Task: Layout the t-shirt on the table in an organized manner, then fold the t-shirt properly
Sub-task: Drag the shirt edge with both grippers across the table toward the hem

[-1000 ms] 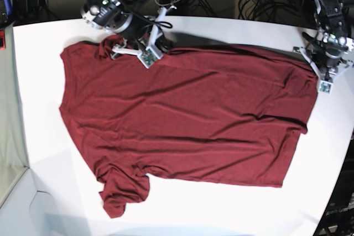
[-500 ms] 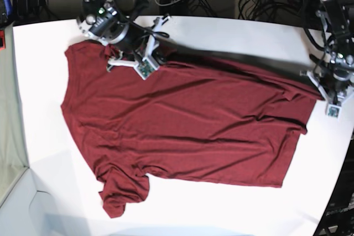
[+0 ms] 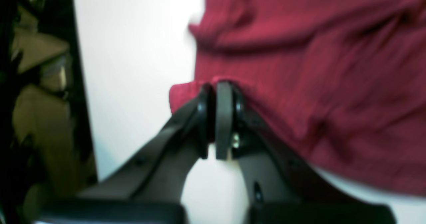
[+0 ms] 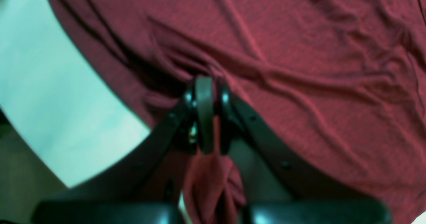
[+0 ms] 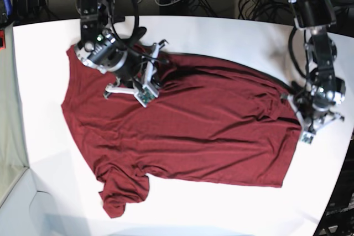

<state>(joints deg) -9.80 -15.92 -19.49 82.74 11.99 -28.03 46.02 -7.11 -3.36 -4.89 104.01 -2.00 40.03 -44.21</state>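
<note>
Your table (image 5: 232, 31) is white with a curved edge, and it fills most of the base view. The shirt (image 5: 188, 131) lies spread across its middle, maroon and wrinkled, collar end at the base view's left and hem at its right. One sleeve is bunched near the front edge. The far edge is rumpled where your arms have hold of it.

Your right gripper (image 4: 206, 94) sits over the shoulder area, jaws pinched tight on a fold of shirt, with cloth hanging between the fingers (image 4: 203, 114). In the base view it's at (image 5: 145, 84).

Your left gripper (image 3: 216, 94) is at the hem corner near the table's edge, jaws clamped together on the shirt's edge. The wrist view is blurry. In the base view it's at (image 5: 301, 115).
</note>
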